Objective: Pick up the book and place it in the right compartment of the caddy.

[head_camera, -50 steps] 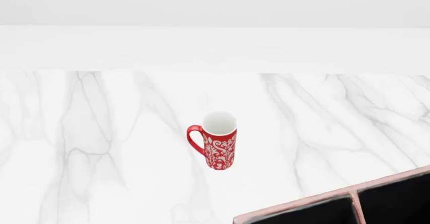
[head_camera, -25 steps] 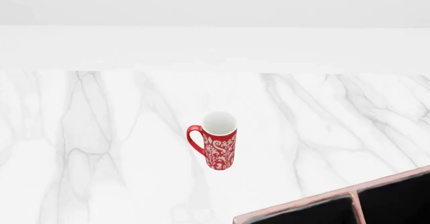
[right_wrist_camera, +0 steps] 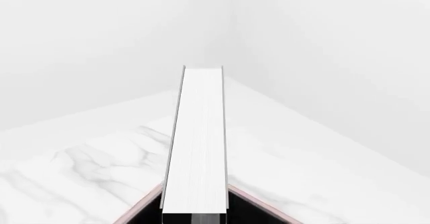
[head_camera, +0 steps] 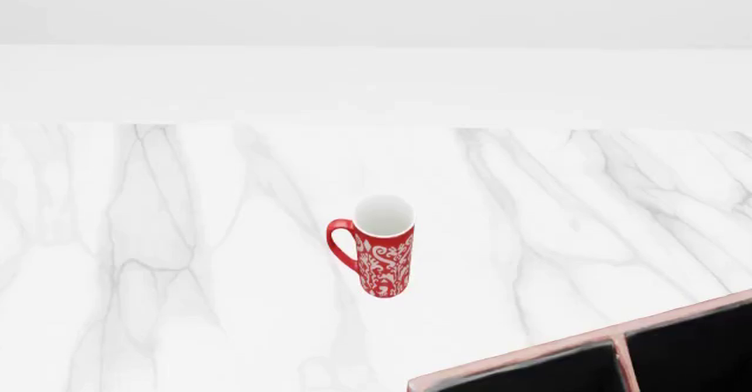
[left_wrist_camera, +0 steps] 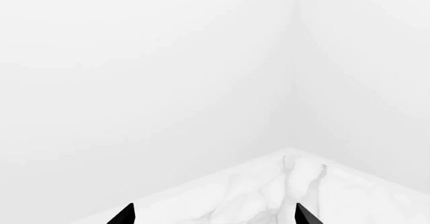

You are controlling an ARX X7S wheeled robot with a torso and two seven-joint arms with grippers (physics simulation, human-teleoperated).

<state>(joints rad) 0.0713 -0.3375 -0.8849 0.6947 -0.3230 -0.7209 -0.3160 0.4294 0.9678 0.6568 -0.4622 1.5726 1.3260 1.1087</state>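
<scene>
My right wrist camera looks straight along the book [right_wrist_camera: 195, 143]: white page edges run away from the lens between thin black covers, and it stands out over a corner of the caddy [right_wrist_camera: 144, 209], whose pale pink rim and black interior show just below it on both sides. The right gripper itself is out of frame, so I cannot tell how its jaws sit, though I judge the book is in my grasp since it hangs in line with the camera above the box. From the head view only the caddy's far corner shows at the near right edge of the marble worktop [head_camera: 141, 233], with a divider [head_camera: 621, 357] splitting two black compartments; the red-and-white mug [head_camera: 381, 247] stands well apart near the middle. My left gripper [left_wrist_camera: 213, 219] shows just two dark fingertips set wide apart with nothing between them, aimed at a far corner of the worktop. The risk I see is the book catching the rim or divider, or dropping into the wrong compartment, because neither view shows the right compartment whole.
</scene>
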